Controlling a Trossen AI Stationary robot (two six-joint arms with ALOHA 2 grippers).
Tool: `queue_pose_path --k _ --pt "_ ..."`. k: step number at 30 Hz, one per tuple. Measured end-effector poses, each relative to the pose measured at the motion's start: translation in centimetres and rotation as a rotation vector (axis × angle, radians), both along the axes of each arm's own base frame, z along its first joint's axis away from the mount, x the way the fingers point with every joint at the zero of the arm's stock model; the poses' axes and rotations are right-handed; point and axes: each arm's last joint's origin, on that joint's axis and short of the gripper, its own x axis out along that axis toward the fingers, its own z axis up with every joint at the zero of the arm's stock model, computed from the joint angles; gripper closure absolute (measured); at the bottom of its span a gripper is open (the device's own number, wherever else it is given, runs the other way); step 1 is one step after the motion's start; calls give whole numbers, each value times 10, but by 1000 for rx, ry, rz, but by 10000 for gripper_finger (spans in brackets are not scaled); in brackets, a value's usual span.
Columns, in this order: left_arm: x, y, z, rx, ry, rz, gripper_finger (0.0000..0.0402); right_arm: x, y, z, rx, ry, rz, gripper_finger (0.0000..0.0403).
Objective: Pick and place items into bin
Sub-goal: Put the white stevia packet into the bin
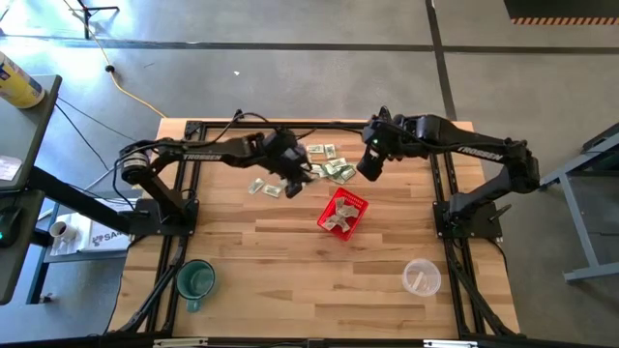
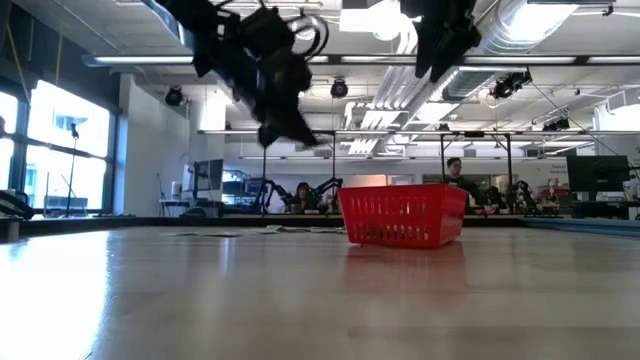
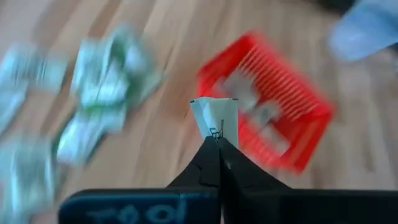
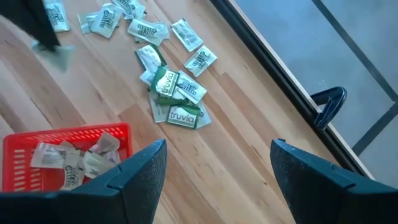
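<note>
The wooden table carries the work area, with both arms reaching in over its far half. The left arm's gripper hangs above the boards between the loose packets and the basket; in its wrist view the fingers are pressed together on one pale packet, which sticks up from the tips. The right arm's gripper is raised off the table just beyond the basket, its fingers spread wide with nothing between them. The red basket sits near the middle of the table, standing upright with several packets already inside. A green mug stands at the near left corner and a clear plastic cup at the near right, both well apart from the basket. The remaining green-and-white packets lie scattered on the boards beyond the basket, with a few more off to the left of the held one.
</note>
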Motion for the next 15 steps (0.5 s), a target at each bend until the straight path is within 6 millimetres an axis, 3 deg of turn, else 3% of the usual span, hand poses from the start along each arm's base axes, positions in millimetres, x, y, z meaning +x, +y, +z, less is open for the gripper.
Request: queue_pose_path --k 5,9,15 --pt "22 2 7 -41 -113 -168 372 -2 -7 0 11 3 1 126" --pt "45 -5 -3 -65 -155 -247 353 -3 -11 0 18 3 2 126" --pt "77 -10 -19 -196 -168 -356 381 -5 -11 1 17 1 0 126"
